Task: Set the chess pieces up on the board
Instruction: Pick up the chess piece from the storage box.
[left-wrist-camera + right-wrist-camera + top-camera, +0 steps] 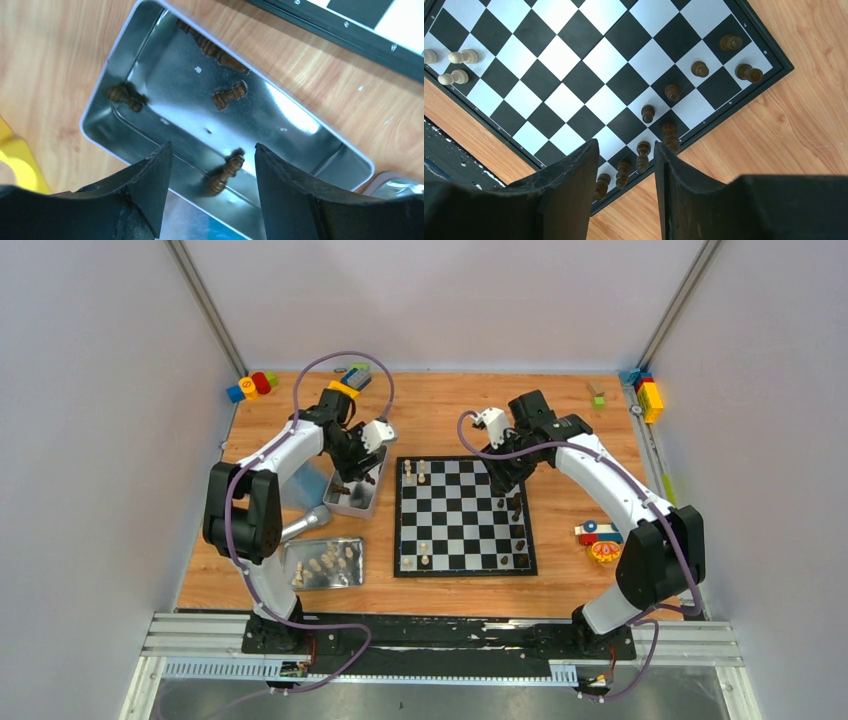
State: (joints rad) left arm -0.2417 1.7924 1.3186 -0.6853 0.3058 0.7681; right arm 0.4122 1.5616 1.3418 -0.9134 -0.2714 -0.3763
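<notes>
Near left, pale pieces [325, 562] in near tray [326, 541]. Beyond, board [460, 515]: pale pieces along left, dark pieces [518, 533] along right. Above those, right gripper [624, 147] narrowly parted, empty. Farther left, left gripper [212, 150] wide, empty, over far tray [100, 127] of dark pieces.

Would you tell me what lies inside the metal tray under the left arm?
Dark brown chess pieces lie in the rectangular metal tray: three apart, more along one wall. The jaws hide part of its edge.
</notes>
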